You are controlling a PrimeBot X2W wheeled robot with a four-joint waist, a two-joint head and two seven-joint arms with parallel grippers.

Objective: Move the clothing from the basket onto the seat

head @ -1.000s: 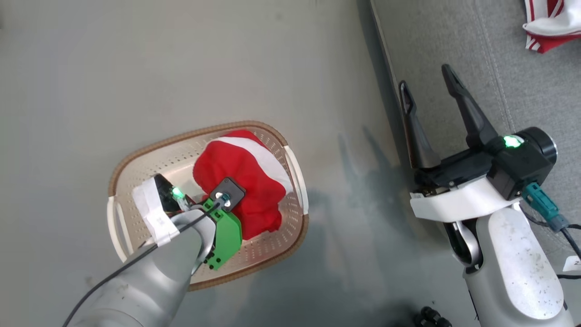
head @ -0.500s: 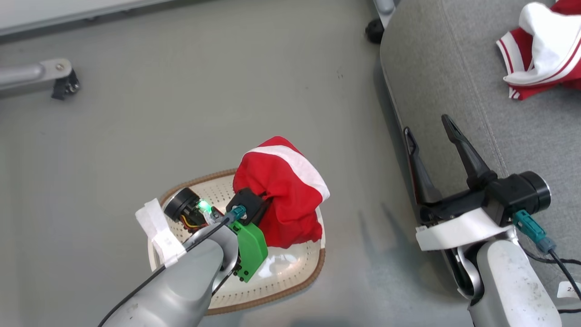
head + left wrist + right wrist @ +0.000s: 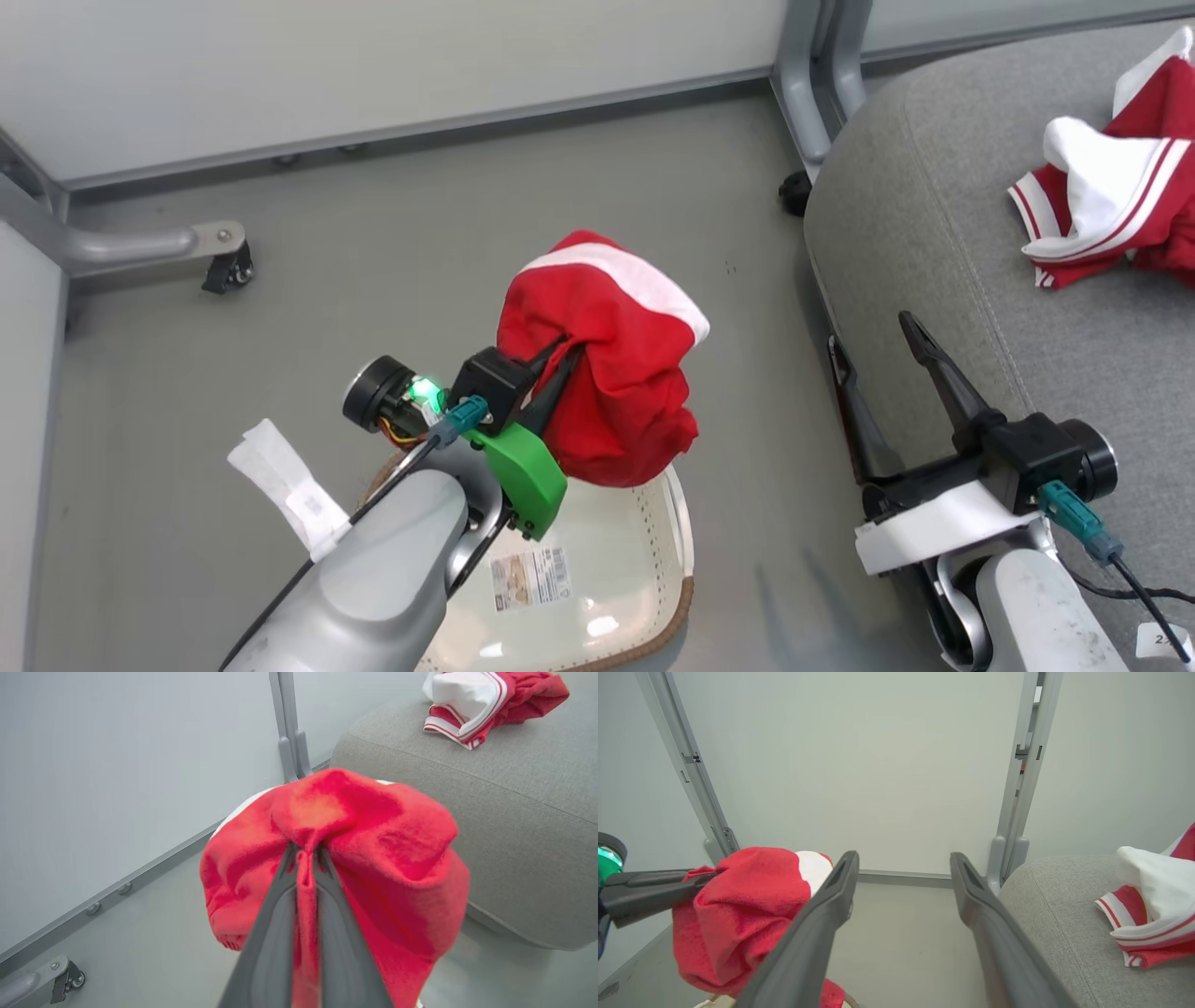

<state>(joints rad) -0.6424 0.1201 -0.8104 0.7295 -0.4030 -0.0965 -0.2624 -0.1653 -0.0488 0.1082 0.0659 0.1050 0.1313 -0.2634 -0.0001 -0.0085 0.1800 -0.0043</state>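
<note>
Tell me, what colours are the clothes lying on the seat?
Red and white clothes, with striped trim; left wrist view shows best.

Grey arms (image 3: 373,579); L gripper (image 3: 561,358), R gripper (image 3: 868,331) blk; green bracket (image 3: 523,471), teal plugs (image 3: 1064,523).

Red garment (image 3: 616,373) in left gripper (image 3: 558,359), above basket (image 3: 653,560)

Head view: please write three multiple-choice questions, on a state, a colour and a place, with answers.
1. The right gripper is: A open and empty; B shut on nothing; C shut on cloth.
2. The garment in the left gripper is mainly: A blue; B red; C grey.
3. The striped garment lies: A in the left gripper; B in the right gripper; C on the seat.
Answers: 1 A, its jaws stand wide apart; 2 B, red with a white band; 3 C, it rests on the grey seat.
</note>
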